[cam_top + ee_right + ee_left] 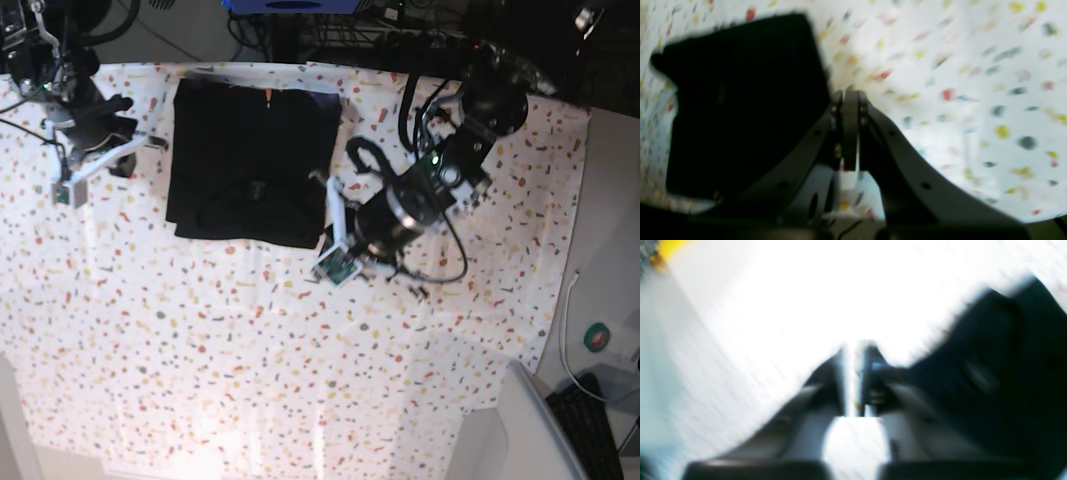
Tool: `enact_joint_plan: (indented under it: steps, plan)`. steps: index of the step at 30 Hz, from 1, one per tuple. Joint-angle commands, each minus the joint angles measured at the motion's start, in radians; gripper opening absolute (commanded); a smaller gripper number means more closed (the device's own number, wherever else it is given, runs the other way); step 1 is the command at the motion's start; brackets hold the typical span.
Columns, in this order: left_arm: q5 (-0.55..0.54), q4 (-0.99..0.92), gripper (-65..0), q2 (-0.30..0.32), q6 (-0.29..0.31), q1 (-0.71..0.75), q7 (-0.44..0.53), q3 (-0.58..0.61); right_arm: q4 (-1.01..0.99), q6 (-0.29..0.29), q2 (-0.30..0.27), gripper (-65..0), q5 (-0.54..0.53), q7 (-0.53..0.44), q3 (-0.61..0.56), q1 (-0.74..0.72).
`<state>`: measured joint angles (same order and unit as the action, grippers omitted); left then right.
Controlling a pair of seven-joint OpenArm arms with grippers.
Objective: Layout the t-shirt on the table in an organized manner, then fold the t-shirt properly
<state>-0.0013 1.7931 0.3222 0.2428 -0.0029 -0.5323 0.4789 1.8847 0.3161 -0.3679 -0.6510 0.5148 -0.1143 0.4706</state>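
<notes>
The black t-shirt [250, 160] lies folded into a rough rectangle on the speckled table [250, 350], toward the far edge. My left gripper [320, 184] is at the shirt's right edge, jaws nearly shut and closing. The blurred left wrist view shows the left gripper [858, 351] slightly open with the dark t-shirt [993, 373] just to its right; I see no fabric between the fingers. My right gripper [158, 142] hovers just left of the shirt, shut. In the right wrist view, the right gripper [850, 96] is closed and empty beside the t-shirt [740, 100].
Cables and dark equipment [400, 30] crowd the far side beyond the table. A green tape roll [600, 338] and a white cable lie on the floor at right. A grey object [520, 430] stands at the near right corner. A yellow blur [668, 248] shows at the left wrist view's corner.
</notes>
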Motion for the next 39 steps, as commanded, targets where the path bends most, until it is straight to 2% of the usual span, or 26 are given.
enact_joint_plan:
  steps: [1, 6, 8, 12, 17, 20, 25, 28, 32, 36, 39]
  plan:
    - [-0.018, 0.032, -65.0, -0.007, 0.0, 0.03, 0.025, -0.026, 0.022, -0.001, -0.012, -65.0, -0.002, -0.012, -0.037, -0.002]
    - [-0.026, 0.029, -65.0, -0.016, -0.001, 0.186, 0.028, -0.065, 0.023, -0.001, -0.004, -65.0, -0.002, -0.014, -0.246, -0.026]
    - [-0.026, 0.017, -65.0, -0.016, -0.004, 0.215, 0.077, -0.036, 0.02, 0.001, -0.003, -65.0, -0.002, -0.014, -0.295, -0.042]
    - [-0.015, -0.108, -65.0, -0.015, -0.006, 0.246, 0.211, 0.008, -0.03, 0.001, -0.001, -65.0, -0.002, -0.018, -0.333, -0.063]
    - [-0.015, -0.243, -65.0, -0.016, -0.007, 0.241, 0.278, 0.071, -0.181, 0.001, -0.001, -65.0, -0.002, -0.02, -0.338, -0.091]
    - [-0.015, -0.24, -65.0, -0.018, -0.007, 0.241, 0.281, 0.068, -0.238, 0.001, 0.028, -65.0, -0.002, -0.046, -0.335, -0.1]
    - [-0.018, -0.167, -65.0, -0.013, -0.007, 0.231, 0.278, 0.063, -0.19, 0.001, 0.02, -65.0, -0.002, -0.075, -0.335, -0.083]
    - [-0.026, -0.088, -65.0, -0.01, -0.033, 0.261, 0.277, -0.006, -0.081, 0.002, -0.03, -65.0, -0.002, -0.075, -0.331, -0.045]
    - [-0.016, 0.041, -65.0, 0.007, -0.036, 0.381, 0.277, -0.185, 0.051, 0.004, -0.108, -65.0, -0.002, -0.075, -0.264, 0.063]
    - [-0.026, 0.158, -65.0, 0.09, -0.035, 0.536, 0.28, -0.285, 0.131, 0.004, -0.176, -65.0, -0.002, -0.075, -0.123, 0.258]
    - [-0.026, 0.193, -65.0, 0.148, -0.035, 0.676, 0.283, -0.332, 0.14, 0.004, -0.179, -65.0, -0.002, -0.077, -0.052, 0.391]
